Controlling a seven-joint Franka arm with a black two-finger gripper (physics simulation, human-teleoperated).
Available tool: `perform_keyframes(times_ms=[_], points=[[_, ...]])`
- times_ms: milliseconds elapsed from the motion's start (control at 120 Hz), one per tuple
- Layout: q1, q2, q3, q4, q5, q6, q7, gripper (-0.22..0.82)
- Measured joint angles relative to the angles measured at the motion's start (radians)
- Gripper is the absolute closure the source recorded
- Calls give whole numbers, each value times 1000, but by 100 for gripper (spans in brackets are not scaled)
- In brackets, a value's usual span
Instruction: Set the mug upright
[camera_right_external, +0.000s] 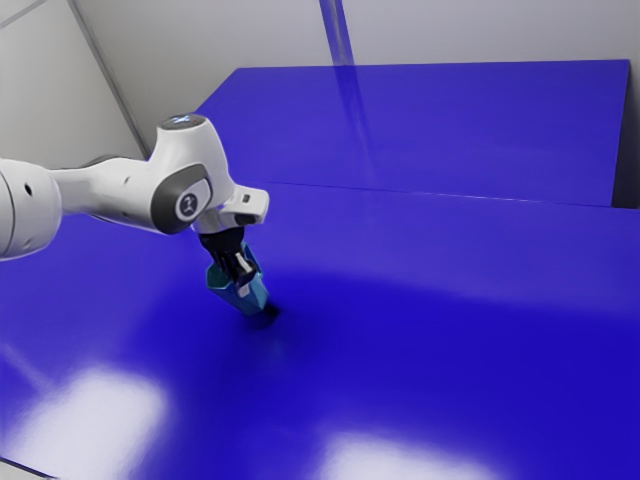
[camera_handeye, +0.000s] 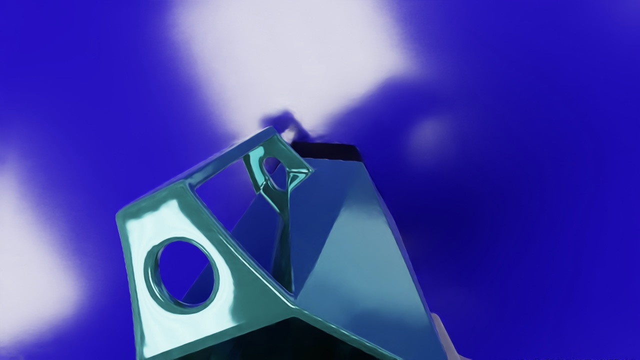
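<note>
A teal-blue faceted mug (camera_right_external: 254, 298) hangs tilted under my gripper (camera_right_external: 243, 279) in the exterior view. The mouth faces up toward that view's left, and the base points down to its right, close to the table. My fingers hold the body between them, the nearer one crossing its side. From the wrist camera the mug (camera_handeye: 350, 250) shows its angular handle (camera_handeye: 225, 295) with a round hole and part of the dark interior. Beside the body, one pale fingertip (camera_handeye: 443, 340) of my gripper (camera_handeye: 320, 342) is visible; the mug hides the other.
A glossy blue table (camera_right_external: 420, 350) extends around the mug, with bright reflections near its front edge. Behind it stands a blue panel (camera_right_external: 450, 130) against a grey wall. A dark shadow lies by the mug's base.
</note>
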Motion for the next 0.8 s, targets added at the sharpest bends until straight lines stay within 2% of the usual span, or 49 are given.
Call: perform_keyframes(times_ms=[342,708,750,800], points=[[109,38,-3,3,20,-13,-100,78],[31,67,-3,2,38,-6,-162,78],[38,69,-3,2,40,-5,-166,76],[46,70,-3,2,42,-4,-171,65]])
